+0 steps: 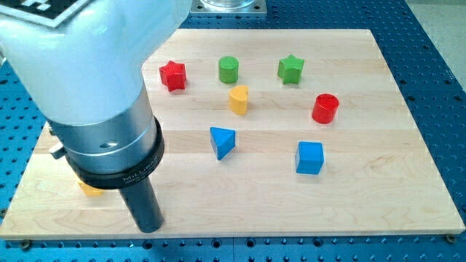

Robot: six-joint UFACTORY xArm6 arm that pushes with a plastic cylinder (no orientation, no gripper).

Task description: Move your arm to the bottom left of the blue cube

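The blue cube sits on the wooden desk toward the view's lower right, standing flat and square, well apart from its neighbours: the blue triangular block lies to its left and the red cylinder above it. My end effector is only a straight rod with no jaws, so there is nothing to open, close or grip; my tip rests near the desk's bottom edge at the view's lower left, far from the cube and just beside a yellow block half hidden under the arm. I judge the cube to be a small, light, rigid piece, probably wood or plastic, with a smooth base that would slide easily on this polished board and would turn if nudged off-centre at a corner. No hold can be taken on it; it can only be pushed on a flat face. For this task it should not be touched at all, so the tip should stop short of the cube's lower-left corner, leaving a clear gap.
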